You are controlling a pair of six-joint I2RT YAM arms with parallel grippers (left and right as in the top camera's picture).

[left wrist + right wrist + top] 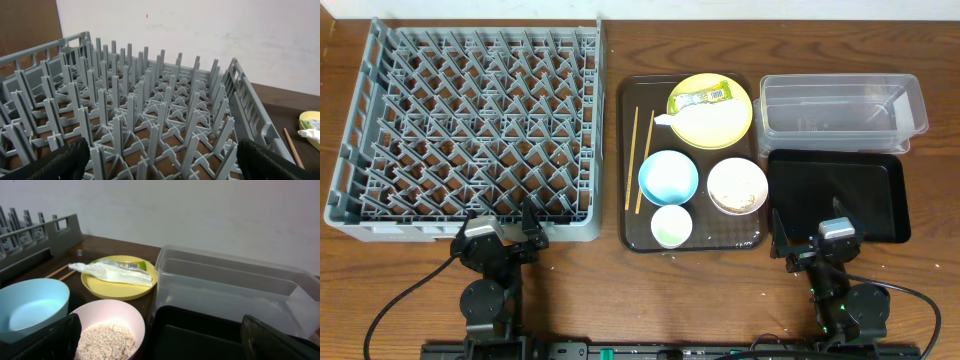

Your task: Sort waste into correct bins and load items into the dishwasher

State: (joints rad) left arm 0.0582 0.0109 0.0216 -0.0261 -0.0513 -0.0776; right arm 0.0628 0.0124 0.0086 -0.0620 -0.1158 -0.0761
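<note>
Gaping wide, empty, L fingers (60,162) at dish rack (150,110) edge; R fingers (55,340) at black tray (200,332) edge

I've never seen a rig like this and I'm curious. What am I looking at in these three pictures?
Two small robot arms sit at a table. One picture looks straight down; the other two come from a camera on each wrist, so the dark shapes in their bottom corners are that arm's own fingers. The left gripper faces a grey dish rack; the right gripper faces a black tray and a clear tub. Between them a brown tray holds a yellow plate with a wrapper and napkin, chopsticks, a blue bowl, a white bowl of food scraps and a small cup. Both grippers are open and hold nothing.
</note>
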